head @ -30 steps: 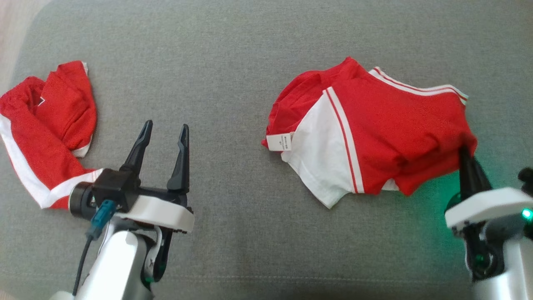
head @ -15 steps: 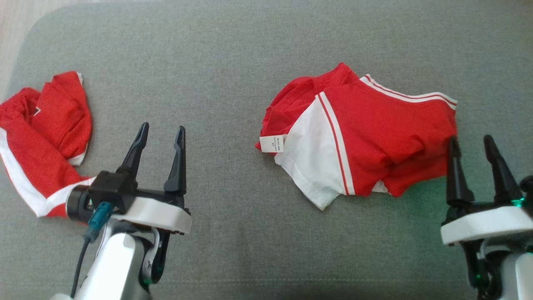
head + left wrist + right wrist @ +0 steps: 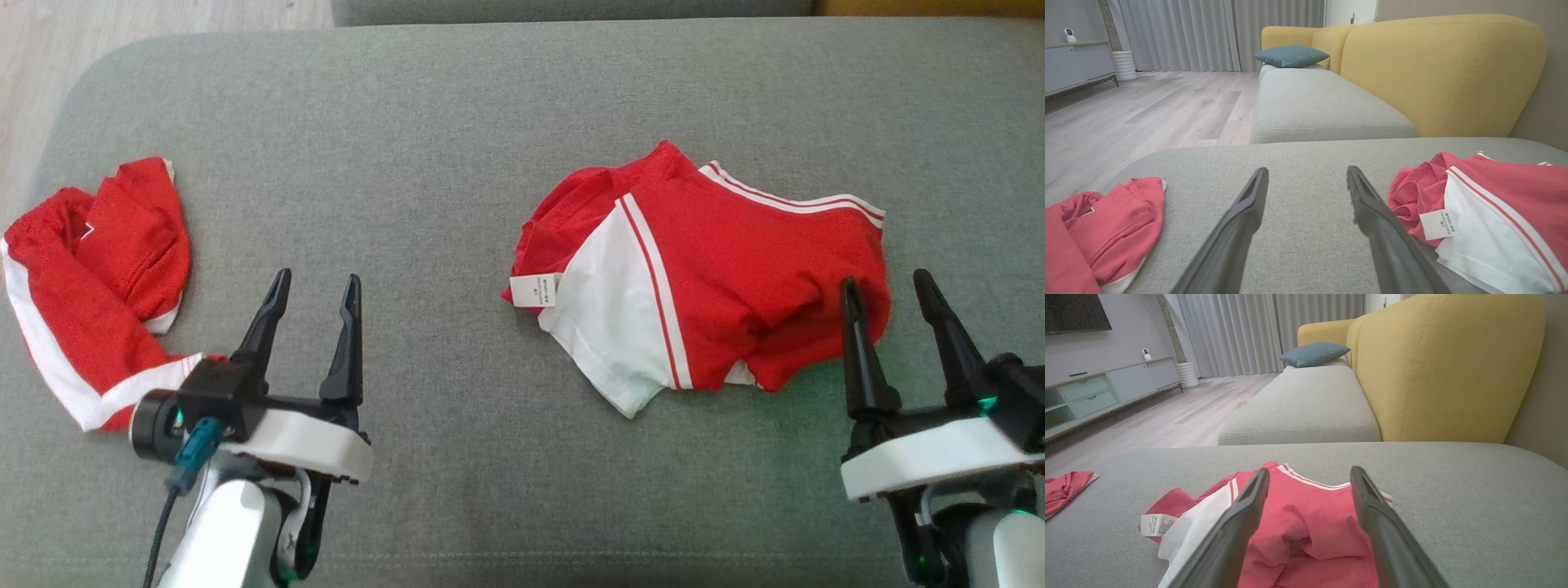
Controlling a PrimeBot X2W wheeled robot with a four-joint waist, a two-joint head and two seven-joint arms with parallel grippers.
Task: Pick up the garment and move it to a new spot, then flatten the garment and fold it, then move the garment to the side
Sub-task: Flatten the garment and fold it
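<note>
Red garment (image 3: 751,261) on grey cushion (image 3: 408,122); right pincer (image 3: 884,279) spread beside it.

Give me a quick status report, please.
Left end effector open, empty. Right end effector open at garment edge. Garment bunched on cushion. Second red garment far left.

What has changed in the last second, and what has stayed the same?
The right gripper let go of the right edge of the folded garment, opened and drew back slightly. The left gripper stayed open over the cushion; the crumpled garment did not move.
</note>
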